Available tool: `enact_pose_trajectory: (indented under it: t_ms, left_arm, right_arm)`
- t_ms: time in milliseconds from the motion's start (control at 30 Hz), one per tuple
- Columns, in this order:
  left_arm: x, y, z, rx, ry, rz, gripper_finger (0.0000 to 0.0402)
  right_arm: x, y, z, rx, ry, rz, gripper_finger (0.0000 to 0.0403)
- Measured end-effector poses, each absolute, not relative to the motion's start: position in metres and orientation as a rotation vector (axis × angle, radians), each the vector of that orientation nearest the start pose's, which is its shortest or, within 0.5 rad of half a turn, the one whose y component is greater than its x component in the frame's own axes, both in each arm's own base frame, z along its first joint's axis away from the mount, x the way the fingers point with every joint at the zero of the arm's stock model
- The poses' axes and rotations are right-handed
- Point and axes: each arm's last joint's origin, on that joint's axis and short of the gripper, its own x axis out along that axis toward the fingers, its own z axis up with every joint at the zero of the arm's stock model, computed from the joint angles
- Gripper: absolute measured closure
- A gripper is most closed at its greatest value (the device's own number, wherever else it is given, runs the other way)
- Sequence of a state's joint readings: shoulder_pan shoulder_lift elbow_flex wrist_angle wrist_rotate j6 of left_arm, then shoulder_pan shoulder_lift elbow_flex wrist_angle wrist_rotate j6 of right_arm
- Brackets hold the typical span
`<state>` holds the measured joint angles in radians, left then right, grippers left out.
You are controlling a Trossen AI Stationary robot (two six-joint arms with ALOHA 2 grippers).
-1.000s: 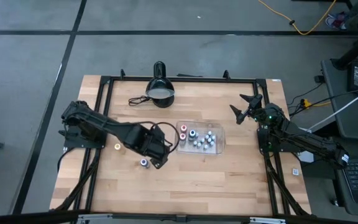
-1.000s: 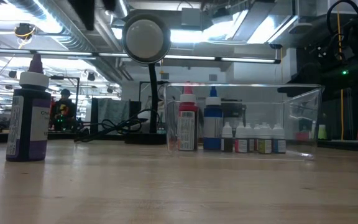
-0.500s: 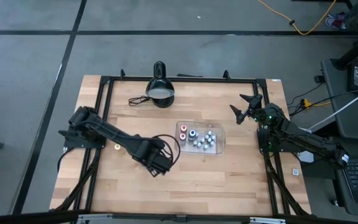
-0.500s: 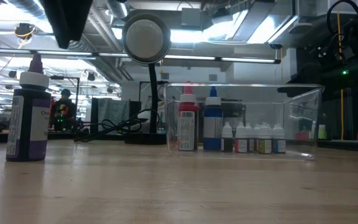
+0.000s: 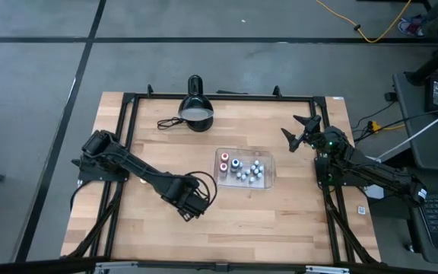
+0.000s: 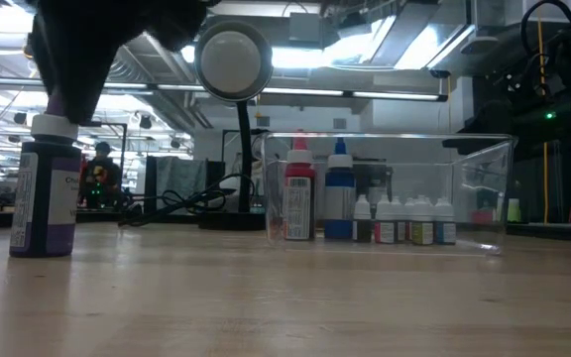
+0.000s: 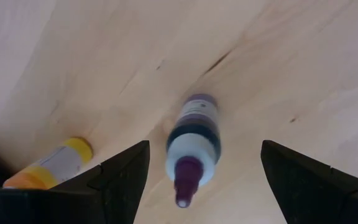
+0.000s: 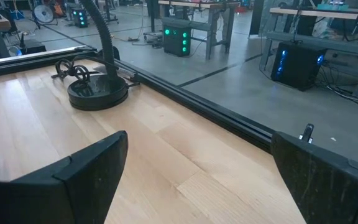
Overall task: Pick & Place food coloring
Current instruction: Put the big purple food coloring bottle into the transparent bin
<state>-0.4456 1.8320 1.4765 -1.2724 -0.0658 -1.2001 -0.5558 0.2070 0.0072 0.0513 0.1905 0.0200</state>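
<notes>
My left gripper (image 5: 188,206) hangs open above the purple-topped food coloring bottle (image 7: 191,146), which stands upright on the table. In the left wrist view the bottle shows between the two fingers with a gap on each side. In the low view a dark finger (image 6: 72,69) covers that bottle's tip (image 6: 46,193). A yellow-topped bottle (image 5: 144,180) stands to its left. The clear tray (image 5: 268,180) holds two red-topped bottles (image 6: 299,198), a blue one (image 6: 339,198) and several small pale ones (image 6: 404,220). My right gripper (image 5: 299,131) waits open, raised over the far right corner.
A black dome lamp (image 5: 196,106) stands at the far edge with its cord (image 5: 169,122) curling on the wood. A black metal frame (image 5: 219,97) runs along the table's edges. Bare wood lies between the tray and the near edge.
My left gripper has moved toward the near edge and come down over the purple-topped bottle, which it now covers in the high view. In the low view its dark fingers have dropped from the top of the picture to the bottle's tip. The bottles have stayed put.
</notes>
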Motion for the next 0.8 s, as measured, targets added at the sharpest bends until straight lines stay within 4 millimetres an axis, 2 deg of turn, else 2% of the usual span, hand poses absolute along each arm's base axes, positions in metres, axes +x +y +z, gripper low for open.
enact_pose_trajectory:
  t_ms: [200, 433, 800]
  left_arm:
    - [0.299, -0.141, 0.22, -0.52, 1.48, 0.66, 0.0102]
    - [0.299, -0.141, 0.22, -0.548, 1.474, 0.654, 0.011]
    - [0.296, -0.139, 0.222, -0.566, 1.479, 0.709, 0.0184]
  right_arm:
    - [0.09, -0.062, 0.154, 0.045, 0.143, -0.746, 0.0008]
    - [0.09, -0.062, 0.154, 0.045, 0.143, -0.747, 0.0008]
    - [0.09, -0.062, 0.154, 0.045, 0.143, -0.746, 0.0008]
